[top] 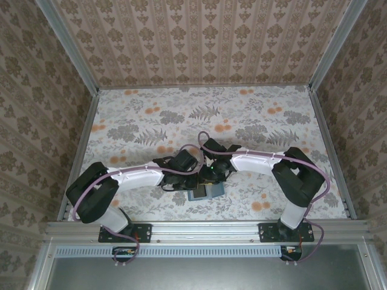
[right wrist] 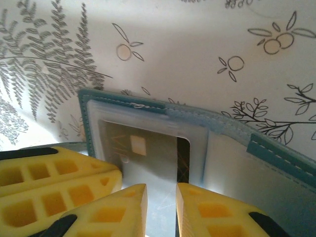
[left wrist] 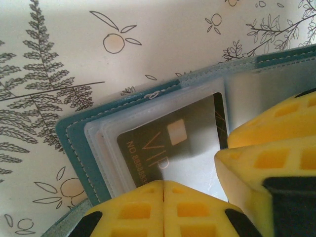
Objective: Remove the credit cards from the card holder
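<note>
The teal card holder (top: 204, 194) lies open on the patterned table near the front edge, and both grippers meet over it. A dark credit card (left wrist: 168, 140) printed "VIP" sits inside its clear pocket, seen again in the right wrist view as the dark card (right wrist: 143, 145). My left gripper (left wrist: 164, 185) is shut, its tips resting on the pocket over the card's lower edge. Beside it, my right gripper (right wrist: 161, 197) stands with a narrow gap between its tips above the same pocket, and nothing shows gripped between them. The holder's teal stitched border (right wrist: 197, 114) shows beyond.
The floral tablecloth (top: 151, 121) stretches behind the holder. Wallpapered walls and metal rails (top: 205, 228) enclose the table. The two grippers' yellow fingers (left wrist: 266, 148) are close together, almost touching, over the holder.
</note>
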